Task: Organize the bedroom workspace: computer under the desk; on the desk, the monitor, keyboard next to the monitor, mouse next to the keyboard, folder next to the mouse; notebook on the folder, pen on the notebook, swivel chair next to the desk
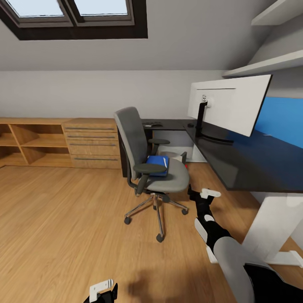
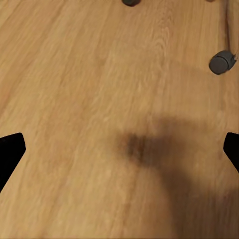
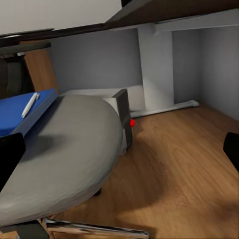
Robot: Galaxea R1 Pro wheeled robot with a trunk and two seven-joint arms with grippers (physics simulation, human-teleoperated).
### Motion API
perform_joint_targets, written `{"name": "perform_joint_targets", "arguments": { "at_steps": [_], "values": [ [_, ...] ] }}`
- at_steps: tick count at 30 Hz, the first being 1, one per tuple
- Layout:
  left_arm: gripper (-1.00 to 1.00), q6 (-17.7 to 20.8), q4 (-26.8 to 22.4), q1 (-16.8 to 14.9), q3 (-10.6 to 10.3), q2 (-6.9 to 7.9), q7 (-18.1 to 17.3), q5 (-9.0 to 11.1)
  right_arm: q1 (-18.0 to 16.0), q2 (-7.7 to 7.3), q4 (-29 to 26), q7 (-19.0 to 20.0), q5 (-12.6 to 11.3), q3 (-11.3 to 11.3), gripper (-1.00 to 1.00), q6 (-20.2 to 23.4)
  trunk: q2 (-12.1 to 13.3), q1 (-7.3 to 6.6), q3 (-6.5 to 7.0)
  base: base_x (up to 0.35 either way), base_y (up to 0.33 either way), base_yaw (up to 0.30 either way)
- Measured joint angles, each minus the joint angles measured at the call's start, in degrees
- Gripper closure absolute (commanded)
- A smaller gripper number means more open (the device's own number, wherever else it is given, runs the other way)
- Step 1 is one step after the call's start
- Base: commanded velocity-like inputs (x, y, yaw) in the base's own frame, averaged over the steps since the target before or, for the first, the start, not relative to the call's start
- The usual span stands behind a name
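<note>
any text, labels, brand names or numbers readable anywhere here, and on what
None can be read.
The monitor shows its plain white back, with no logo.
The folder on the swivel chair has a blank blue cover.
The keyboard is too small and distant to read its keys.

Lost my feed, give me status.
Both grippers open, empty. Folder on swivel chair seat, pen on top. Right gripper beside seat; armrest crosses folder.
</note>
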Motion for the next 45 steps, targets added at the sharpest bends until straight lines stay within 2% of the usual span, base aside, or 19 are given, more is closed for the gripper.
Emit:
{"name": "perform_joint_targets", "arguments": {
  "at_steps": [36,45],
  "values": [
    [-1.00,0.1,0.0,0.0,-0.1,-0.13,0.2,0.0,0.0,-0.26,0.1,-0.1,-0.1,-0.3,-1.00,-1.2,0.0,0.01,0.00,0.005,0.041,0.000],
    [-1.00,0.1,0.0,0.0,0.0,-0.12,0.2,0.1,0.0,-0.48,0.1,-0.2,-0.1,-0.3,-1.00,-1.8,-3.6,1.98,-1.61,0.000,0.000,0.000]
  ]
}}
